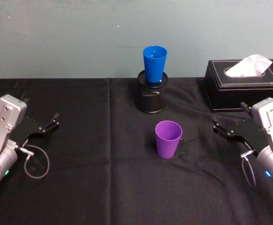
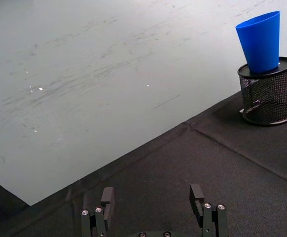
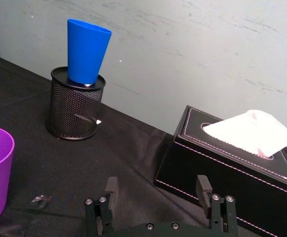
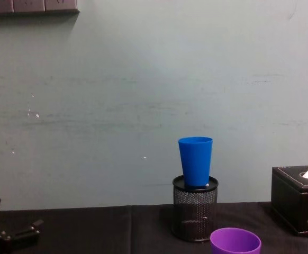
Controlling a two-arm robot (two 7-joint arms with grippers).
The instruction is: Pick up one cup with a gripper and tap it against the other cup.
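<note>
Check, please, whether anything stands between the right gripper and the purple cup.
Nothing visible blocks it: bare black cloth lies between the open right gripper and the purple cup, apart from a small scrap by the cup's base. The tissue box stands farther back, off that line.

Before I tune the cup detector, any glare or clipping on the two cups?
Head view: purple cup and blue cup evenly lit, no glare. Right wrist view: tissue washed out to plain white. Chest view: purple cup cut by the bottom edge.

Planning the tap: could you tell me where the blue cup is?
In the head view, the blue cup sits atop the mesh pen holder, far centre, behind the purple cup.
</note>
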